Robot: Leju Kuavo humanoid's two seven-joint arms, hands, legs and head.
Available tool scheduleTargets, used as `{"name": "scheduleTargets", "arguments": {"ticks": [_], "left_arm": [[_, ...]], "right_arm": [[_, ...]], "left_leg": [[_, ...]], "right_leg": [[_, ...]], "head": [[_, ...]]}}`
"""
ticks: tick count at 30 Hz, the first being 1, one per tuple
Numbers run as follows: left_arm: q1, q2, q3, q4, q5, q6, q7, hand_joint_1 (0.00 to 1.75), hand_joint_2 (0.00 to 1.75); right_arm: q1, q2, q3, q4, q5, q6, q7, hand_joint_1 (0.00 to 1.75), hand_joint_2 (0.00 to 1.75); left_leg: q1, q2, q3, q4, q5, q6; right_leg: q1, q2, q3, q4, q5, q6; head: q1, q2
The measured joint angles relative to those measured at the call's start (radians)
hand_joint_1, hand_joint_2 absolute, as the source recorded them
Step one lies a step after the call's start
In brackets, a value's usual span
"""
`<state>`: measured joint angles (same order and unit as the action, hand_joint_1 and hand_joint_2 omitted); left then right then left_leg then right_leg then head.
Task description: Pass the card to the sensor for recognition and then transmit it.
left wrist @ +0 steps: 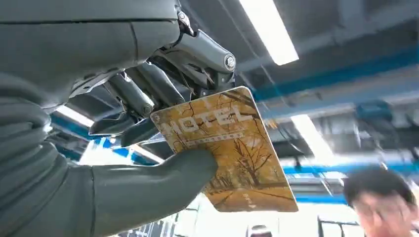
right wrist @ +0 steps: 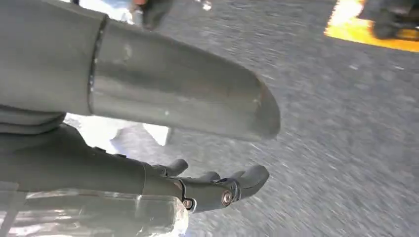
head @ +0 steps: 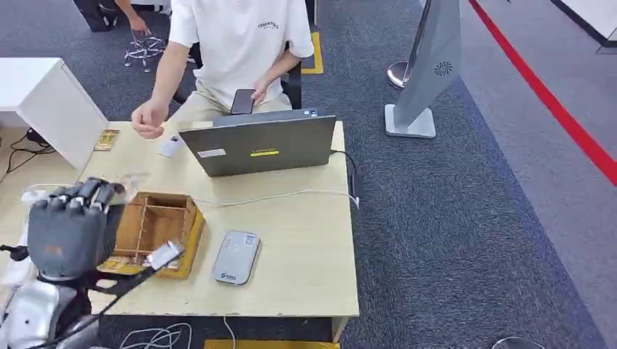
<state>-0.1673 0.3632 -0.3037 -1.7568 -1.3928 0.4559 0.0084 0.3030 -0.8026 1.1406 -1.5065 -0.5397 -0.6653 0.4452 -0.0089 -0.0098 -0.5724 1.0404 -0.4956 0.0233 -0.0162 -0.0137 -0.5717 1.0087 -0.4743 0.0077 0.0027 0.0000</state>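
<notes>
Our left hand (left wrist: 148, 123) pinches the hotel card (left wrist: 227, 148) above the tabletop (head: 305, 247); our right hand (right wrist: 212, 190) hangs loosely spread, holding nothing.

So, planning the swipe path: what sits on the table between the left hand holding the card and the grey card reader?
In the head view, the wooden compartment box stands between the left hand and the grey card reader; the hotel card is pinched in that hand.

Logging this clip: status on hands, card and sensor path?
Left robot hand pinches the hotel card, raised beside the wooden box. Right robot hand empty, fingers apart, over carpet. Grey sensor on table, nothing on it.
</notes>
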Motion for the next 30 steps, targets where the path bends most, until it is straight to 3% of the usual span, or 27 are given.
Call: {"name": "scheduleTargets", "arguments": {"ticks": [6, 8, 10, 12, 17, 20, 24, 25, 30], "left_arm": [[-0.217, -0.053, 0.006, 0.155, -0.032, -0.045, 0.024, 1.75, 1.75], [-0.350, -0.081, 0.006, 0.297, -0.095, -0.050, 0.076, 1.75, 1.75], [-0.518, -0.111, -0.002, 0.530, -0.158, 0.006, 0.137, 1.75, 1.75], [-0.628, -0.133, -0.007, 0.686, -0.169, 0.068, 0.146, 1.75, 1.75], [-0.726, -0.169, -0.014, 0.888, -0.176, 0.075, 0.160, 1.75, 1.75], [-0.786, -0.174, -0.060, 0.989, -0.177, 0.013, 0.230, 1.75, 1.75], [-0.843, -0.185, -0.107, 1.119, -0.176, 0.025, 0.240, 1.75, 1.75], [-0.846, -0.187, -0.111, 1.141, -0.173, 0.031, 0.230, 0.00, 1.75], [-0.832, -0.191, -0.103, 1.170, -0.169, 0.124, 0.169, 0.00, 1.75]], "right_arm": [[-0.065, 0.008, 0.071, 0.061, -0.050, 0.032, -0.061, 0.00, 0.00], [-0.115, 0.017, 0.103, 0.115, -0.055, 0.101, -0.094, 0.00, 0.00], [-0.175, 0.032, 0.125, 0.192, -0.056, 0.194, -0.123, 0.00, 0.00], [-0.204, 0.048, 0.129, 0.251, -0.055, 0.224, -0.134, 0.00, 0.00], [-0.227, 0.068, 0.132, 0.314, -0.037, 0.230, -0.132, 0.00, 0.00], [-0.243, 0.084, 0.130, 0.353, -0.013, 0.284, -0.134, 0.00, 0.00], [-0.255, 0.118, 0.095, 0.425, 0.028, 0.351, -0.145, 0.00, 0.00], [-0.253, 0.124, 0.085, 0.436, 0.040, 0.356, -0.142, 0.00, 0.00], [-0.219, 0.127, 0.029, 0.440, 0.085, 0.360, -0.122, 0.00, 0.00]], "left_leg": [[0.000, 0.004, 0.000, 0.001, 0.002, 0.001], [0.000, 0.004, -0.002, 0.002, 0.005, 0.001], [0.000, 0.005, -0.006, 0.002, 0.007, 0.000], [0.000, 0.008, -0.006, 0.002, 0.009, 0.000], [0.000, 0.009, -0.007, 0.002, 0.009, 0.000], [0.000, 0.010, -0.010, 0.002, 0.009, 0.000], [0.000, 0.010, -0.010, 0.002, 0.009, 0.000], [0.000, 0.010, -0.010, 0.002, 0.009, 0.000], [0.000, 0.009, -0.012, 0.001, 0.009, 0.000]], "right_leg": [[0.000, 0.005, -0.004, 0.000, 0.002, 0.002], [0.000, 0.005, -0.005, 0.000, 0.004, 0.004], [0.000, 0.005, -0.008, 0.000, 0.008, 0.002], [0.000, 0.008, -0.009, 0.000, 0.010, 0.002], [0.000, 0.010, -0.011, 0.000, 0.011, 0.002], [0.000, 0.011, -0.013, 0.000, 0.011, 0.002], [0.000, 0.011, -0.013, 0.000, 0.011, 0.002], [0.000, 0.011, -0.013, 0.000, 0.011, 0.002], [0.000, 0.010, -0.014, 0.001, 0.010, 0.002]], "head": [[0.001, 0.000], [0.001, 0.000], [0.002, 0.000], [0.000, 0.000], [0.000, 0.000], [0.000, 0.000], [0.000, 0.000], [0.000, 0.000], [0.000, 0.000]]}}
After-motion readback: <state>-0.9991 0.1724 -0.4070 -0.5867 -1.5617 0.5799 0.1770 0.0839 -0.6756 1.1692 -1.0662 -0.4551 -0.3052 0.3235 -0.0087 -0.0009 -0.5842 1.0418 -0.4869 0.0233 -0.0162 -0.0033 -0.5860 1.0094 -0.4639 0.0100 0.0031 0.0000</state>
